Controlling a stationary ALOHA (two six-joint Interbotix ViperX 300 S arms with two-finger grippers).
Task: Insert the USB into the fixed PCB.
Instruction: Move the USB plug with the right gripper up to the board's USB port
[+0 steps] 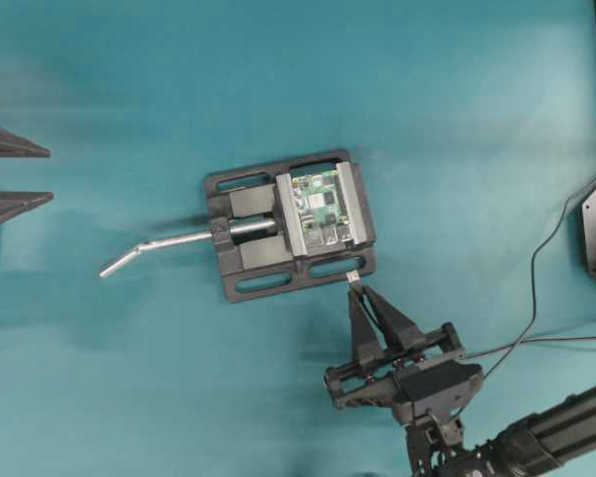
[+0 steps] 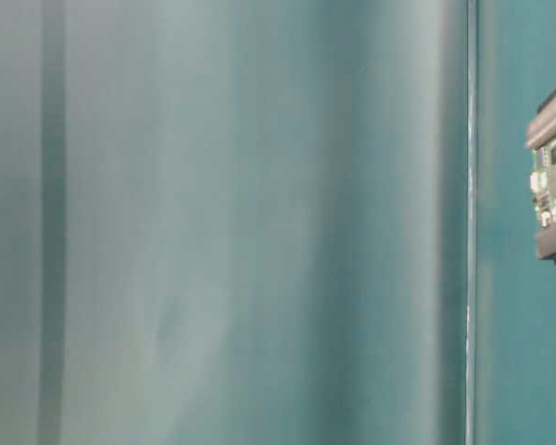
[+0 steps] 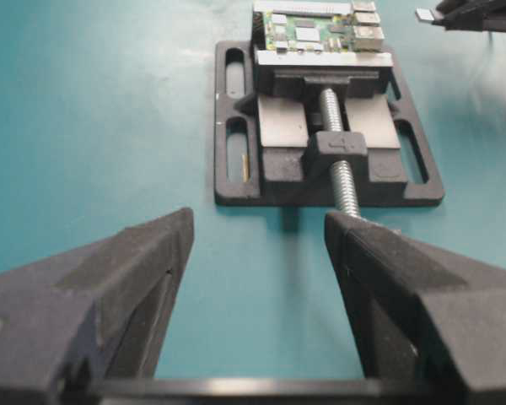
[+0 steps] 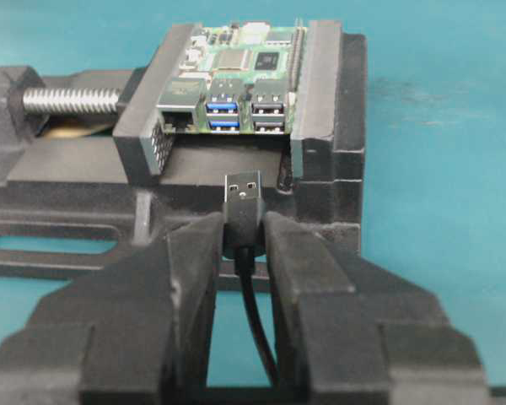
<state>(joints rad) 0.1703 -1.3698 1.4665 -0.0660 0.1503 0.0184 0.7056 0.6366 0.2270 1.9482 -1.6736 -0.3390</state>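
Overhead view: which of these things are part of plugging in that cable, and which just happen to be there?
Part of the job:
USB, pinched in the right gripper
fixed PCB

Just there:
black vise clamping the board
bent silver handle
left gripper, open and idle

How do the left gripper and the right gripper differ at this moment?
The left gripper stands open and empty, while the right gripper is shut on the USB. The left gripper sits back from the vise; the right gripper is close to it. Both face the fixed PCB.
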